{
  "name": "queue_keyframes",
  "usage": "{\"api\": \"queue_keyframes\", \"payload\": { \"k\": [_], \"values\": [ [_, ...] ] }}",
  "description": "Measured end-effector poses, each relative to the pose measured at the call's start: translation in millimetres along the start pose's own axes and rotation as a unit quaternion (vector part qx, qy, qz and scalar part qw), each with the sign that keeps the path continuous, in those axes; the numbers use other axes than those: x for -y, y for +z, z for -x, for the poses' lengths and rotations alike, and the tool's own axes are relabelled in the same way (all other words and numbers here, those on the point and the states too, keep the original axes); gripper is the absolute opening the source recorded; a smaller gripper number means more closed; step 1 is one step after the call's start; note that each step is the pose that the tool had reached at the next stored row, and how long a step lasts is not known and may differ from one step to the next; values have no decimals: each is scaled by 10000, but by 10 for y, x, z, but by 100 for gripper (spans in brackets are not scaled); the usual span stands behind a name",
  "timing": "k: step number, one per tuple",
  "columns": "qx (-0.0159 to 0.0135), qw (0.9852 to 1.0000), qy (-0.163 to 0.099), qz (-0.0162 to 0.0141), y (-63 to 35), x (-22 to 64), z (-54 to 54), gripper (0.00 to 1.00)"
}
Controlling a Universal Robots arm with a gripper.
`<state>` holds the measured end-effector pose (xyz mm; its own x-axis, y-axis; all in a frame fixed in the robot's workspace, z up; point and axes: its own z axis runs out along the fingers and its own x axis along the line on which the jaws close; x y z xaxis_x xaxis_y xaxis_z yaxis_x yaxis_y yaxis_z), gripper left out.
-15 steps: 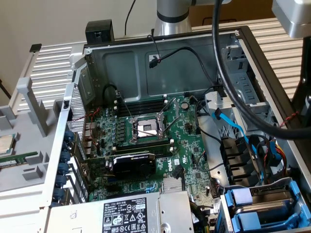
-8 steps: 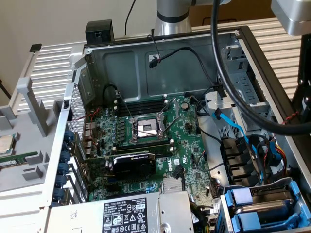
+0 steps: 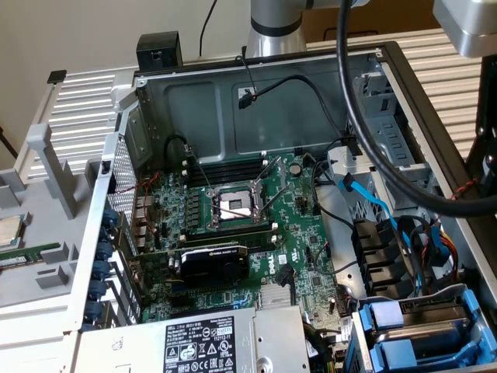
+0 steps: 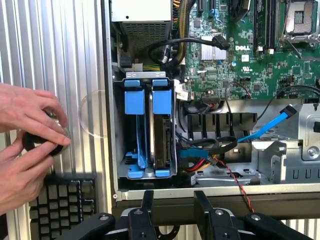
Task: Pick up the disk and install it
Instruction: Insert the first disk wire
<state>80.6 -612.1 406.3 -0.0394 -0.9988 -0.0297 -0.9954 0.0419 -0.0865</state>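
Note:
In the wrist view my gripper [image 4: 175, 199] hangs over the near rim of the open computer case [image 4: 210, 192]. It is open, with nothing between its black fingers [image 4: 147, 201]. Beyond it is the drive cage [image 4: 120, 130], which holds two blue carriers side by side. The one nearer the motherboard carries a metal drive standing on edge, the disk [image 4: 163, 137]; its label is hidden. The carrier beside it [image 4: 135, 102] looks empty between its blue rails. The cage with its blue tabs [image 3: 386, 318] also lies at the lower edge of the exterior view's right.
A person's two hands [image 4: 27, 150] hold a small black ring over the ribbed metal table beside the case. The motherboard [image 3: 241, 233] with its bare processor socket fills the case floor. A power supply [image 3: 202, 342], blue and black cables [image 4: 260, 132] and a thick black hose [image 3: 373, 148] crowd the case.

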Motion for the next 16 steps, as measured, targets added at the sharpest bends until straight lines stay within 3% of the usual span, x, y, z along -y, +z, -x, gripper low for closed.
{"api": "queue_keyframes", "payload": {
  "k": [1, 3, 5, 6, 12, 13, 16],
  "values": [
    [0, 10000, 0, 0, 0, 0, 0, 43],
    [-1, 10000, 0, 0, 0, -1, 0, 30],
    [-2, 10000, 0, 0, -1, -1, 1, 30],
    [-2, 10000, 0, 0, -1, -1, 1, 24],
    [-2, 10000, 1, -4, 2, -17, -2, 24],
    [-2, 10000, 0, -4, 2, -20, -3, 31],
    [-3, 10000, 0, -5, 4, -20, -4, 37]
  ]
}}
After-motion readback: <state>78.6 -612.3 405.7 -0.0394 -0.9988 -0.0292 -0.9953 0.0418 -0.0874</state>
